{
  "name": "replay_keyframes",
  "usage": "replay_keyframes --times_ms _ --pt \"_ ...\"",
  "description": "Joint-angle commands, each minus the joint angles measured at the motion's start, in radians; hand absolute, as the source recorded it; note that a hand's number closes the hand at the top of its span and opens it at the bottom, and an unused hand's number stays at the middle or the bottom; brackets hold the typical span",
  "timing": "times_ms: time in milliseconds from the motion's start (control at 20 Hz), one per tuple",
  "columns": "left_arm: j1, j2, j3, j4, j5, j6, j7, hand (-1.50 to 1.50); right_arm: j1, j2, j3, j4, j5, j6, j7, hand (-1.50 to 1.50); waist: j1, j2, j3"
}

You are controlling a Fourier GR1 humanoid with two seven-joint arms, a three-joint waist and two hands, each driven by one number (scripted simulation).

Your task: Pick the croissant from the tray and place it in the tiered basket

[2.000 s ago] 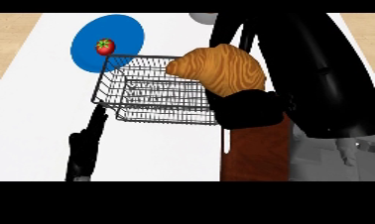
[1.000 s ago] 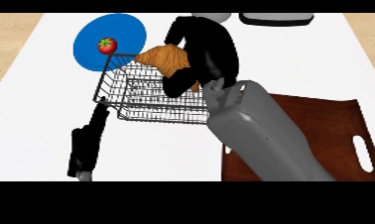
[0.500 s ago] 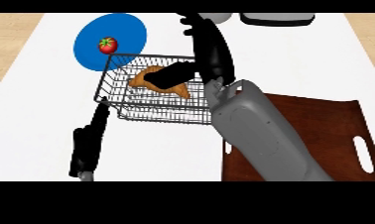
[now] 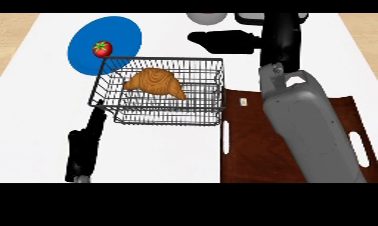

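Observation:
The golden croissant (image 4: 155, 83) lies inside the upper level of the wire tiered basket (image 4: 167, 60) at the centre left. My right hand (image 4: 225, 41) hovers open beyond the basket's far right corner, fingers pointing left, apart from the croissant and holding nothing. Its grey forearm crosses over the dark brown tray (image 4: 248, 146) at the right, which shows a small light-coloured item on its bare left part. At the lower left, beside the basket, my left hand (image 4: 82, 145) rests open.
A blue plate (image 4: 117, 33) with a red tomato (image 4: 102, 48) on it lies behind the basket at the far left. A grey bowl (image 4: 206, 18) sits at the counter's far edge. White counter stretches along the left and front.
The right hand has let go of the croissant, which now lies in the basket. The hand has drawn back up and to the right, away from the basket. The left hand stayed still.

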Motion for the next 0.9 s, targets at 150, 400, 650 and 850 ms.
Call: replay_keyframes --times_ms 150,400,650,850 --pt "0.035 0.002 -0.005 -0.046 -0.006 0.008 0.025 0.00 0.168 -0.221 -0.213 -0.294 -0.088 0.090 0.125 -1.50 -0.019 -0.005 0.001" --pt "0.051 -0.016 0.004 -0.002 -0.008 0.023 -0.031 0.00 0.426 -0.361 -0.457 -0.388 -0.377 0.251 -0.033 -1.50 -0.030 0.001 0.003" --pt "0.087 0.021 0.031 -0.041 0.028 -0.018 -0.033 0.00 0.615 -0.465 -0.719 -0.423 -0.632 0.467 -0.120 -1.50 -0.032 -0.004 0.002" --pt "0.033 0.025 0.023 -0.041 0.029 -0.034 0.022 0.00 0.675 -0.508 -0.895 -0.287 -0.826 0.666 -0.224 -1.50 -0.016 0.001 0.001"
